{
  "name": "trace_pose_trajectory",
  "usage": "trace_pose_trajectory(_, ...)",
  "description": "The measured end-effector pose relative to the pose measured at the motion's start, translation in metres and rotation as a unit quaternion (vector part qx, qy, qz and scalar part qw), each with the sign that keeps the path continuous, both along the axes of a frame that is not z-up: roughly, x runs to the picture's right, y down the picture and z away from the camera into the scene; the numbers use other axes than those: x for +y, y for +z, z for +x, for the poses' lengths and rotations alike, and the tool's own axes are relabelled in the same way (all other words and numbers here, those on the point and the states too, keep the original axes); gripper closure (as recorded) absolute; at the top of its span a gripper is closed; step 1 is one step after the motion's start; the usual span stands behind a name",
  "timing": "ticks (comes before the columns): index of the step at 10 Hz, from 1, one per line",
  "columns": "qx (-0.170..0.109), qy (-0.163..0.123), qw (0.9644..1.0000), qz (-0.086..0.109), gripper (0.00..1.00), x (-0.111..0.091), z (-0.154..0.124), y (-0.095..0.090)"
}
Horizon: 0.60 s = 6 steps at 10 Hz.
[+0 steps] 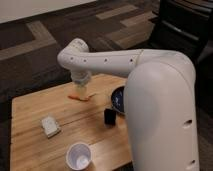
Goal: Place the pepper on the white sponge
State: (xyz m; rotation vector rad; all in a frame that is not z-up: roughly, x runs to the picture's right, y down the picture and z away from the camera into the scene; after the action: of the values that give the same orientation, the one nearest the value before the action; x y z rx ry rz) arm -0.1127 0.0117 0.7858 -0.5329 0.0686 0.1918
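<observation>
The pepper (78, 96) is a small orange-red sliver lying on the wooden table (30, 107) near its far edge. My gripper (81, 89) hangs straight down from the white arm, right above the pepper and hiding part of it. The white sponge (50, 126) lies flat on the table to the front left of the pepper, well apart from the gripper.
A white plastic cup (79, 156) stands upright near the table's front edge. A small black upright block (110, 116) stands mid-table, next to a dark bowl (118, 99) partly hidden by my arm's large white body (160, 110). Dark carpet surrounds the table.
</observation>
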Motion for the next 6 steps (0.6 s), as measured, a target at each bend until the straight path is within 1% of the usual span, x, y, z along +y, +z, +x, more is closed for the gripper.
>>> trace_pose_trajectory(1, -0.021, -0.021, 0.9996, 0.000, 0.35, 0.002, 0.000, 0.008)
trace_pose_trajectory(3, -0.053, -0.065, 0.9964, -0.008, 0.35, 0.011, -0.008, 0.024)
trace_pose_trajectory(4, -0.071, -0.087, 0.9936, -0.013, 0.35, 0.016, -0.018, 0.032)
trace_pose_trajectory(6, -0.092, -0.111, 0.9893, -0.020, 0.35, 0.021, -0.034, 0.043)
